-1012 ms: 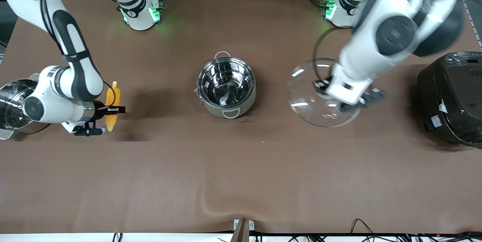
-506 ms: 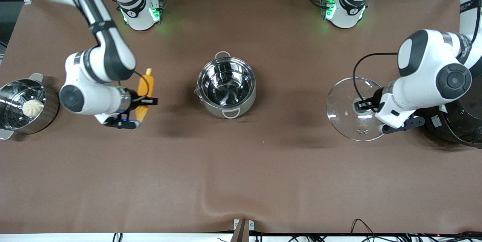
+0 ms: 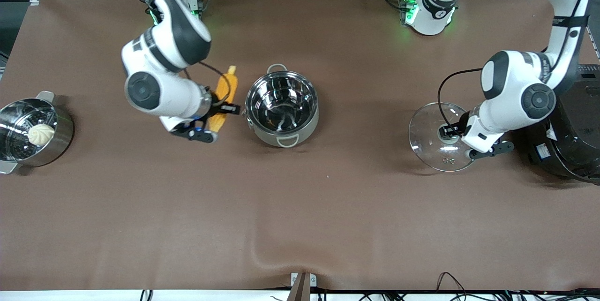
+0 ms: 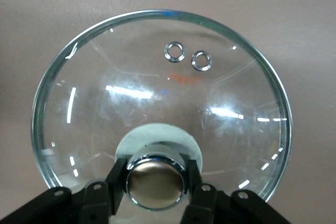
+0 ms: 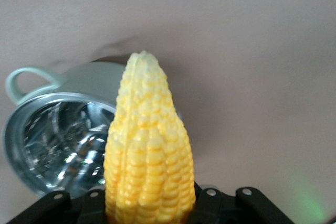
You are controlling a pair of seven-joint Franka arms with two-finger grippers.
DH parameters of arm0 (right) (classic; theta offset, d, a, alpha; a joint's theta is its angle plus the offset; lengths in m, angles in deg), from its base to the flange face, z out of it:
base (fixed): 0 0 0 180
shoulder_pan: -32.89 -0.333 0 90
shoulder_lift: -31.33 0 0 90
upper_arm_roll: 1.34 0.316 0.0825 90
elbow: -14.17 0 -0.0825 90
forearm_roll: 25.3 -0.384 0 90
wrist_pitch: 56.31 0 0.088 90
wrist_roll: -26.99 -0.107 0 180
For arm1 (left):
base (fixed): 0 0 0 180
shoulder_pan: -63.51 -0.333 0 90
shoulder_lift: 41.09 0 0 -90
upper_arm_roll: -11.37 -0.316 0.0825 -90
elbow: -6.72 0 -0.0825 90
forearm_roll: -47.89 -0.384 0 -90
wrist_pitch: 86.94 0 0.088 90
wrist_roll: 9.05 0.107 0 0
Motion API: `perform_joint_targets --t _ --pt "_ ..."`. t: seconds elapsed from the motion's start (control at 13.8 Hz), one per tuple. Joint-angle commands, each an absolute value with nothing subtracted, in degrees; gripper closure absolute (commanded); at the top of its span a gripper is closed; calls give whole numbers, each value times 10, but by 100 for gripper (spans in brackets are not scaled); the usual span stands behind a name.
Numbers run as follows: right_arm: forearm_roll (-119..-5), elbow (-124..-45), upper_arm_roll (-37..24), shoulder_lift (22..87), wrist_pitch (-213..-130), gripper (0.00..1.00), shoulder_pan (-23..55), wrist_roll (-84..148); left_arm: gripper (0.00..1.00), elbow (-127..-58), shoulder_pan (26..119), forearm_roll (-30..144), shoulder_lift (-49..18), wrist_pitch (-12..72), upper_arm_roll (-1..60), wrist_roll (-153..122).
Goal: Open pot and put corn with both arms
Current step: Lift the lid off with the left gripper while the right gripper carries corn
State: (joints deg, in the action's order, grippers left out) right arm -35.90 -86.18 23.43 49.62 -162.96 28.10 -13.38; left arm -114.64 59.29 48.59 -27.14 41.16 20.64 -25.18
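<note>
The shiny steel pot (image 3: 282, 106) stands open at mid-table, its interior empty; it also shows in the right wrist view (image 5: 58, 140). My right gripper (image 3: 220, 111) is shut on the yellow corn cob (image 3: 224, 97), held above the table just beside the pot, toward the right arm's end. The cob fills the right wrist view (image 5: 147, 150), pale tip pointing away. My left gripper (image 3: 451, 133) is shut on the chrome knob (image 4: 155, 180) of the glass lid (image 3: 438, 136), low over the table toward the left arm's end. The lid (image 4: 157, 93) has two small steam holes.
A steel steamer pot (image 3: 57, 139) with a white bun (image 3: 41, 134) stands at the right arm's end. A large black rice cooker (image 3: 569, 125) stands at the left arm's end, close to the lid. The table has a brown cloth (image 3: 300, 216).
My right gripper carried the corn from near the steamer pot to right beside the steel pot. My left gripper carried the lid away from the pot toward the rice cooker and lower.
</note>
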Motion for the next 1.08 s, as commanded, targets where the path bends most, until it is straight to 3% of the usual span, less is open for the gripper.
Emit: perform_joint_targets --t 0.0,0.29,0.58,0.65,0.72,0.8,0.87,1.01 --pt "-350 -859 246 504 -1657 63 262 -183 100 -1227 565 480 -312 476 215 -230" --pt "-331 -862 246 528 -1720 63 222 -252 100 -1278 556 480 -307 543 215 -216" --pt "-291 -865 245 561 -1760 62 193 -296 100 -1285 554 480 -285 552 214 -216" --pt "-283 -864 245 567 -1765 62 185 -308 95 -1284 552 480 -283 553 214 -216" --pt "-281 -864 245 572 -1771 62 180 -316 72 -1282 553 479 -282 553 214 -215" --pt "-281 -865 245 577 -1778 61 177 -318 30 -1280 552 479 -282 553 213 -214" --pt "-281 -865 245 580 -1781 60 176 -318 0 -1277 552 479 -283 552 213 -214" --pt "-281 -865 245 585 -1786 59 172 -320 0 -1257 550 480 -293 546 210 -214"
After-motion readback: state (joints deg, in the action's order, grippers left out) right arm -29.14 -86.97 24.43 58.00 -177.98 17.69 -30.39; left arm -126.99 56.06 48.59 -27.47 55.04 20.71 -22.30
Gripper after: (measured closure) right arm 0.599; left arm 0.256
